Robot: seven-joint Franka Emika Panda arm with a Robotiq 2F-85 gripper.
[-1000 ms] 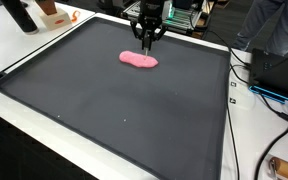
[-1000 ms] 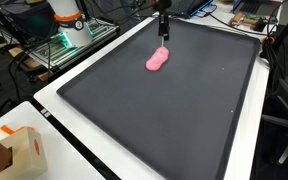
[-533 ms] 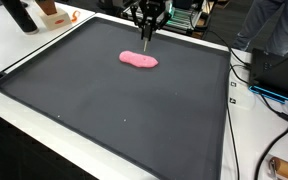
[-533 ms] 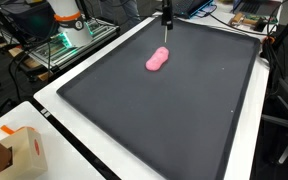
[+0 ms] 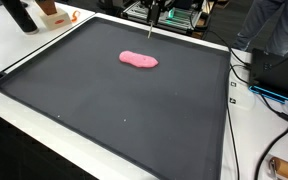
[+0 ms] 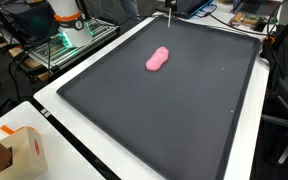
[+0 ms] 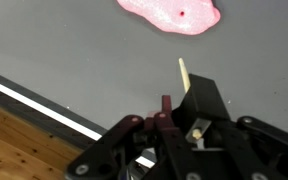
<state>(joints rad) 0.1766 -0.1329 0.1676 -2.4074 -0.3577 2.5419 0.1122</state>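
The jaws of the gripper are closing tight on a thin pale stick, which is pointing toward the dark mat on the desk. The pink lump is lying on the mat near the far edge, apart from the stick tip. In my judgement the grip should be firm and the stick steady, so nothing is slipping.

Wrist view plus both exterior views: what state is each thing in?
gripper: shut on thin stick, clear of the mat.
thin stick: held, tip touching nothing.
pink blob: lying flat on the mat, poked with a small hole.
black mat: spread flat.
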